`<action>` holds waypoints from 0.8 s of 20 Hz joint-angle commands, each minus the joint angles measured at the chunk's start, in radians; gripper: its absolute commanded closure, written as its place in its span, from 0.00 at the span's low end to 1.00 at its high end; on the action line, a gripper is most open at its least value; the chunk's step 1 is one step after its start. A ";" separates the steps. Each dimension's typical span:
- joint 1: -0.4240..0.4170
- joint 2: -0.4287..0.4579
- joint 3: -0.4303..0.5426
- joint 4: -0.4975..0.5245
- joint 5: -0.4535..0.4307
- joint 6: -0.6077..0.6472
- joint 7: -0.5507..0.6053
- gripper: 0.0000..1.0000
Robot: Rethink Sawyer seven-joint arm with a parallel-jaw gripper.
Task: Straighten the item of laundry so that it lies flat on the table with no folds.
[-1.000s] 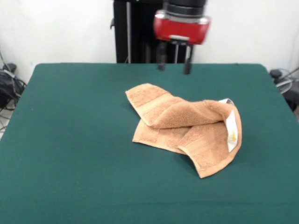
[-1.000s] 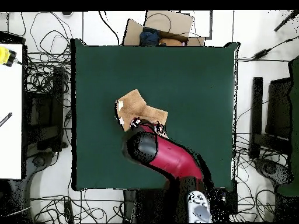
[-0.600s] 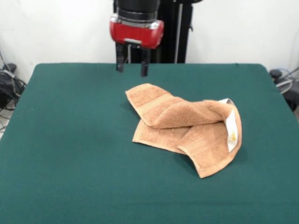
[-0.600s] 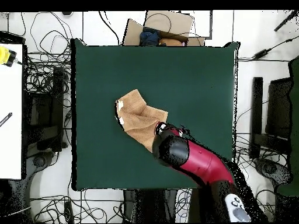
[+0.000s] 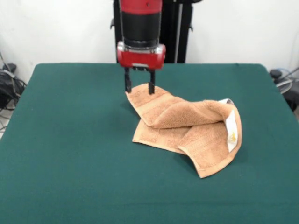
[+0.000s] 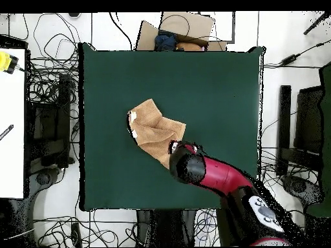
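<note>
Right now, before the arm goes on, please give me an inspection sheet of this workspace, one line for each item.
Surface: green table, towel the only thing lying on it.
Job's things: orange-tan towel crumpled near the middle, folded over itself, white tag showing at one end; not flat.
Clutter: nothing seen on the table.
Gripper: gripper open, fingers pointing down over the towel's far corner; contact cannot be told.
Cables: many loose cables on the floor around the table, none on it.
Surroundings: white bench at one side, cardboard box beyond one edge, dark equipment at the other side.
</note>
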State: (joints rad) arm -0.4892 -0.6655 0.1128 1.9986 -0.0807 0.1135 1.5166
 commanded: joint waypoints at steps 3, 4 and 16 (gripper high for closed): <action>0.028 0.097 0.151 0.032 -0.062 -0.097 0.137 0.00; 0.033 0.094 0.150 0.034 -0.060 -0.097 0.145 0.00; 0.102 0.094 0.144 -0.025 -0.027 -0.023 0.136 0.00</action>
State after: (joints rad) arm -0.4157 -0.5884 0.1826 1.9995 -0.1021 0.0523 1.5166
